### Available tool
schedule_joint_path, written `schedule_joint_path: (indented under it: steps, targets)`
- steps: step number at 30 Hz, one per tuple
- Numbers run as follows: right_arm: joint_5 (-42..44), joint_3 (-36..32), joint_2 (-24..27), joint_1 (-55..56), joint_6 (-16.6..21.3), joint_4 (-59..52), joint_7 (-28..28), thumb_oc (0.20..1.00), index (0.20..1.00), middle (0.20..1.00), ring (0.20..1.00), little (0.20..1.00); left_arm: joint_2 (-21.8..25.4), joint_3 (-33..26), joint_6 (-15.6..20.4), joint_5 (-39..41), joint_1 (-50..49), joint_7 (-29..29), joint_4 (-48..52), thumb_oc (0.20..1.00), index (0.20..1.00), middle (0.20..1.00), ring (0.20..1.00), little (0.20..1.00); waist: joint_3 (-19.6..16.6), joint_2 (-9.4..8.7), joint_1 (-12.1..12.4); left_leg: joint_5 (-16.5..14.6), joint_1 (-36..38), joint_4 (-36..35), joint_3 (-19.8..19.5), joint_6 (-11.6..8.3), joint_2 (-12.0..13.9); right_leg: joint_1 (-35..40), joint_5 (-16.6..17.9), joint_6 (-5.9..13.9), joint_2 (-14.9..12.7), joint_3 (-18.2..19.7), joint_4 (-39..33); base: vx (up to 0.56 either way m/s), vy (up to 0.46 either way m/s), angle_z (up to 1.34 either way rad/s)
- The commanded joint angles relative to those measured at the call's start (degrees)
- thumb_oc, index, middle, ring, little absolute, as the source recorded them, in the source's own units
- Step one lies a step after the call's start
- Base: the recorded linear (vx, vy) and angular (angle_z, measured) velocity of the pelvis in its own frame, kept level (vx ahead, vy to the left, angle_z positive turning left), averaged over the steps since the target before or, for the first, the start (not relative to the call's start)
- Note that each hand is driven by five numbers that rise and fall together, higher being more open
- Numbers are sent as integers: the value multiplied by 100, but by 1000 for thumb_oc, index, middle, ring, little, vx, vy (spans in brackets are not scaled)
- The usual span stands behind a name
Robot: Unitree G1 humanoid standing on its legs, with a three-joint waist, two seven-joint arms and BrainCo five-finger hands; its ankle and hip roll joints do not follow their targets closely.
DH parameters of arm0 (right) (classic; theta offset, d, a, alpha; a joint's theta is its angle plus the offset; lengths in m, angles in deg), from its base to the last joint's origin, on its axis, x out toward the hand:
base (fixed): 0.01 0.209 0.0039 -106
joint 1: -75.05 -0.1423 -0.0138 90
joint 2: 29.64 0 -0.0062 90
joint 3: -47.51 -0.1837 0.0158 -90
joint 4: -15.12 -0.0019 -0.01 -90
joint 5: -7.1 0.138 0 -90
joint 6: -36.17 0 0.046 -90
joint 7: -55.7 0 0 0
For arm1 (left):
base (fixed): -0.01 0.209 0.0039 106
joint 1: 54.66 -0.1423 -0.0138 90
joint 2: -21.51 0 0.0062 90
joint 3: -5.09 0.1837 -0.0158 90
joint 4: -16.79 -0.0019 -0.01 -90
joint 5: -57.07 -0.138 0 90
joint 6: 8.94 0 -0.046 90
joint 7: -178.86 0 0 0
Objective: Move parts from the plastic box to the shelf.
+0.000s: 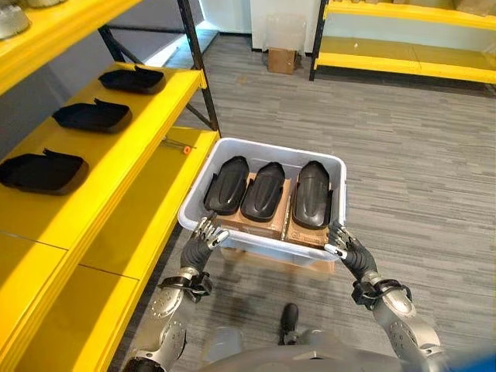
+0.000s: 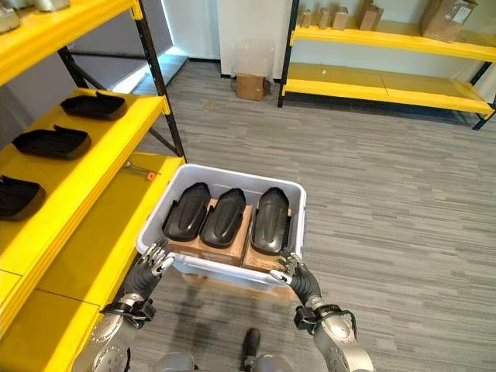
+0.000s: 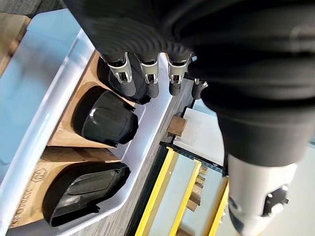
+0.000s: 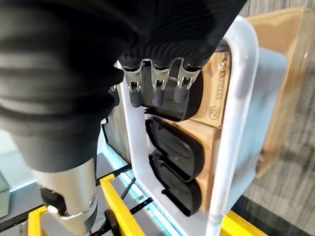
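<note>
A white plastic box (image 1: 265,147) stands in front of me on a cardboard carton (image 1: 267,256). It holds three black moulded parts (image 1: 263,191) side by side on brown cartons. My left hand (image 1: 206,233) is at the box's near left corner and my right hand (image 1: 343,245) at its near right corner. In both wrist views the spread fingers (image 3: 147,81) (image 4: 157,91) reach toward the parts. Three more black parts (image 1: 93,115) lie on the yellow shelf (image 1: 124,147) to my left.
A lower yellow shelf level (image 1: 151,217) runs beside the box, with a small orange item (image 1: 187,149) on it. A black upright post (image 1: 198,66) stands at the shelf's far end. Another yellow rack (image 1: 411,50) and a small carton (image 1: 281,60) stand across the grey floor.
</note>
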Motion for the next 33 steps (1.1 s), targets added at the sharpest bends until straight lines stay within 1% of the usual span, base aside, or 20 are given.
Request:
schedule_joint_path:
  steps: [1, 2, 3, 5, 6, 7, 8, 9, 10, 11, 13, 15, 16, 18, 22, 26, 30, 32, 33]
  targets:
    - [168, -64, 243, -174, 389, -378, -40, 1000, 1000, 1000, 1000, 1000, 203, -127, 287, 158, -237, 52, 484, 1000, 1000, 1000, 1000, 1000, -116, 317, 73, 1325, 176, -1197, 250, 117, 522, 531, -802, 793, -442, 376, 551, 87, 465, -4]
    - [68, -76, 266, -137, 339, -324, -11, 1000, 1000, 1000, 1000, 1000, 181, -125, 272, 128, -220, -10, 469, 1000, 1000, 1000, 1000, 1000, -119, 470, 37, 1277, 344, -1313, 402, 18, 610, 511, -807, 901, -559, 396, 632, 104, 400, -40]
    - [-8, -72, 227, -123, 312, -264, 12, 1000, 1000, 1000, 1000, 1000, 184, -129, 257, 104, -204, -58, 418, 1000, 1000, 1000, 1000, 1000, -165, 533, 20, 1190, 451, -1444, 542, -52, 602, 545, -779, 951, -622, 391, 633, 148, 502, -54]
    - [-29, -86, 212, -121, 304, -277, 34, 1000, 1000, 1000, 1000, 1000, 238, -101, 265, 106, -200, -138, 447, 1000, 1000, 1000, 1000, 1000, -220, 555, 27, 995, 503, -1336, 572, 9, 403, 607, -625, 1048, -779, 408, 579, 118, 273, -57]
    - [-29, -87, 211, -120, 303, -278, 34, 1000, 1000, 1000, 1000, 1000, 239, -101, 265, 107, -201, -138, 448, 1000, 1000, 1000, 1000, 1000, -218, 550, 29, 988, 503, -1326, 574, 13, 397, 613, -622, 1052, -785, 410, 574, 115, 231, -38]
    - [35, -135, 157, -84, 296, -342, 96, 1000, 1000, 1000, 1000, 1000, 287, -109, 256, 94, -216, -198, 493, 1000, 1000, 1000, 1000, 1000, -243, 531, 13, 881, 533, -1265, 677, 41, 284, 685, -543, 1108, -915, 414, 517, 150, 342, -29]
    - [36, -181, 115, 7, 247, -386, 196, 1000, 1000, 1000, 1000, 1000, 376, -88, 249, 16, -212, -295, 465, 1000, 1000, 1000, 1000, 1000, -223, 462, -1, 614, 478, -990, 820, 106, 92, 785, -419, 1244, -1178, 365, 452, 150, 344, -13]
    - [35, -182, 112, 7, 247, -387, 196, 1000, 1000, 1000, 1000, 1000, 379, -87, 250, 17, -210, -296, 463, 1000, 1000, 1000, 1000, 1000, -221, 454, 0, 600, 470, -967, 820, 112, 83, 789, -416, 1250, -1188, 366, 447, 104, 292, -4]
    - [44, -165, 84, 7, 234, -375, 196, 1000, 1000, 1000, 1000, 1000, 412, -85, 259, 10, -214, -297, 466, 1000, 1000, 1000, 1000, 1000, -216, 429, 2, 513, 449, -876, 851, 140, 21, 779, -368, 1286, -1260, 374, 436, 52, 224, 8]
    - [43, -141, 54, -2, 228, -400, 180, 1000, 1000, 1000, 1000, 1000, 471, -113, 288, -20, -199, -278, 467, 1000, 1000, 1000, 1000, 1000, -204, 384, 9, 336, 393, -652, 931, 186, -109, 782, -271, 1349, -1406, 387, 395, 52, 222, 9]
    - [46, -145, 38, 2, 223, -413, 201, 1000, 1000, 1000, 1000, 1000, 506, -138, 306, -27, -204, -273, 513, 1000, 1000, 1000, 1000, 1000, -201, 354, 3, 275, 345, -556, 957, 201, -151, 752, -230, 1381, -1454, 392, 391, 33, 156, 15]
    - [-32, -129, 23, -27, 242, -400, 193, 1000, 1000, 1000, 1000, 1000, 537, -148, 335, -46, -200, -278, 525, 1000, 1000, 1000, 1000, 1000, -221, 317, 25, 193, 330, -527, 1010, 266, -239, 719, -123, 1467, -1559, 371, 345, 49, 172, 2]
    - [-44, -142, 17, -28, 241, -460, 200, 1000, 1000, 1000, 1000, 1000, 567, -166, 329, -64, -227, -293, 559, 1000, 1000, 1000, 1000, 1000, -258, 270, 10, 186, 358, -585, 1061, 299, -290, 727, 24, 1507, -1606, 369, 281, 71, 147, -2]
    - [-65, -149, 31, -61, 259, -544, 197, 1000, 1000, 1000, 1000, 1000, 583, -163, 339, -64, -235, -306, 589, 1000, 1000, 1000, 1000, 1000, -296, 231, 0, 172, 357, -597, 1074, 315, -316, 730, 97, 1543, -1644, 351, 227, 67, 86, -1]
    - [-146, -150, 78, -282, 330, -689, 149, 1000, 1000, 1000, 1000, 1000, 624, -153, 357, -135, -184, -315, 717, 1000, 1000, 1000, 1000, 1000, -337, 171, -4, 114, 292, -517, 1059, 343, -371, 746, 93, 1554, -1673, 325, 147, 48, 31, -1]
    - [-178, -161, 87, -563, 419, -761, 54, 1000, 1000, 1000, 1000, 1000, 629, -140, 374, -167, -105, -292, 787, 1000, 1000, 1000, 1000, 1000, -316, 148, 10, 119, 263, -509, 1062, 340, -351, 728, 41, 1545, -1657, 316, 135, 11, 5, 0]
    - [-354, -167, 155, -1162, 532, -877, -195, 1000, 1000, 1000, 1000, 1000, 689, -48, 386, -116, 89, -275, 933, 1000, 1000, 1000, 1000, 1000, -195, 133, 57, 179, 108, -481, 1026, 302, -273, 609, -7, 1492, -1615, 311, 157, -34, -37, -1]
    - [-491, -112, 125, -1869, 662, -770, -523, 1000, 1000, 1000, 1000, 1000, 717, 61, 438, -23, 303, -207, 1035, 1000, 1000, 1000, 1000, 1000, -4, 158, 121, 263, -88, -465, 978, 269, -227, 407, -18, 1450, -1578, 319, 207, -113, -56, -4]
    - [-491, -111, 124, -1881, 665, -762, -524, 1000, 1000, 1000, 1000, 1000, 717, 59, 438, -22, 311, -207, 1032, 1000, 1000, 1000, 1000, 1000, -1, 160, 120, 264, -96, -461, 976, 268, -225, 399, -19, 1449, -1576, 319, 213, -164, -47, -1]
